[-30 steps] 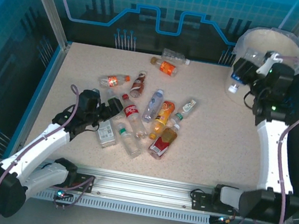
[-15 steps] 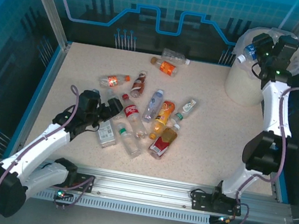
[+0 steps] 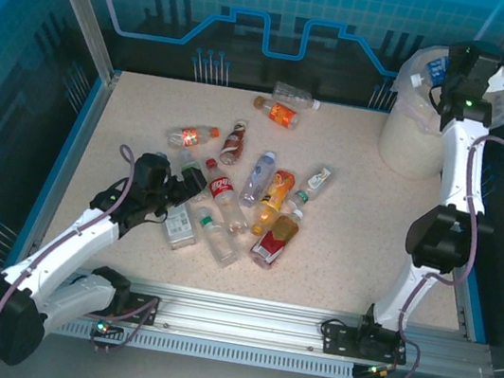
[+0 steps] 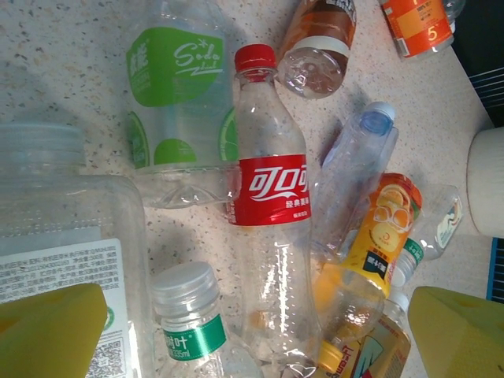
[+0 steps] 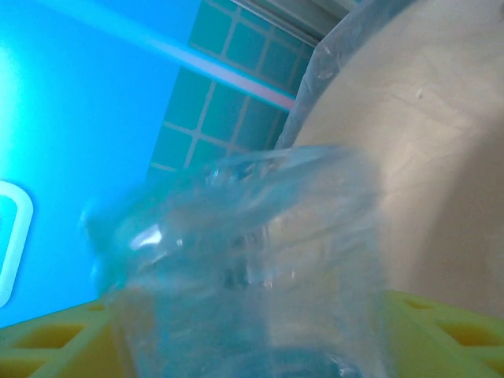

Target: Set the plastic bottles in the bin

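Several plastic bottles lie heaped mid-table, among them a red-label bottle (image 3: 221, 189) (image 4: 272, 189), an orange-label one (image 3: 276, 193) (image 4: 380, 228) and a green-label one (image 4: 175, 87). My left gripper (image 3: 186, 183) (image 4: 260, 339) hovers open just above the heap, its yellow fingertips (image 4: 47, 331) on either side of the red-label bottle's base, touching nothing. My right gripper (image 3: 446, 74) (image 5: 252, 346) is raised over the rim of the cream bin (image 3: 408, 142) (image 5: 441, 157). A clear blue-label bottle (image 3: 433, 69) (image 5: 236, 260) sits blurred between its wide-set fingers, seemingly loose.
Two more bottles (image 3: 283, 114) (image 3: 296, 93) lie near the back wall, and two others (image 3: 194, 134) (image 3: 233, 141) lie left of centre. The bin stands in the far right corner. Bare tabletop stretches between the heap and the bin.
The right arm swung level from the bin's front to over its rim, carrying the blue-label bottle, and its jaws widened. The left arm stayed put.
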Robot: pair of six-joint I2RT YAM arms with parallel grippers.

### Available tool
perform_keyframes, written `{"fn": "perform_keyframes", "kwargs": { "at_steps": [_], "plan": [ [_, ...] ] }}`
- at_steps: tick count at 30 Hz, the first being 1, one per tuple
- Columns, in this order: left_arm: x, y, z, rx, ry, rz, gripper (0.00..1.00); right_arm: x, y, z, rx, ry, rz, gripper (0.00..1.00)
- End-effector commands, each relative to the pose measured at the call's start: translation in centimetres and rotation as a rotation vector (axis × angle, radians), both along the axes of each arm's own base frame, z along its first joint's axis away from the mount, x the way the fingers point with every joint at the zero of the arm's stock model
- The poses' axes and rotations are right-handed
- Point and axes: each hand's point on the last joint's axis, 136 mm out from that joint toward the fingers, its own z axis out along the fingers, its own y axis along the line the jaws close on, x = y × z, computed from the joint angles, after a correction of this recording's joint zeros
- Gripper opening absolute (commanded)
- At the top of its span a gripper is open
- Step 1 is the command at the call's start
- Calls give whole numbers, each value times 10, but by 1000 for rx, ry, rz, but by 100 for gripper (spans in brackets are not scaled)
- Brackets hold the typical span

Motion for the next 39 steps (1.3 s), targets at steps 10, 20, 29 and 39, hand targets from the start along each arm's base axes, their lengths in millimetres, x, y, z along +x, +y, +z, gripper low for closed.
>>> {"fn": "perform_keyframes", "kwargs": {
  "at_steps": [10, 20, 29, 39],
  "plan": [
    [-11, 7, -18, 39, 54, 14, 99, -16, 2, 10, -80, 108, -123, 92],
    [-12, 13, -22, 76, 62, 32, 99, -46, 11, 38, -257, 131, 26, 99],
    [-8, 20, -13, 135, 53, 29, 99, -107, 72, 42, -556, 122, 339, 100],
    [-11, 29, -9, 207, 81, 34, 99, -202, 200, -8, -759, 0, 906, 100]
  ]
}}
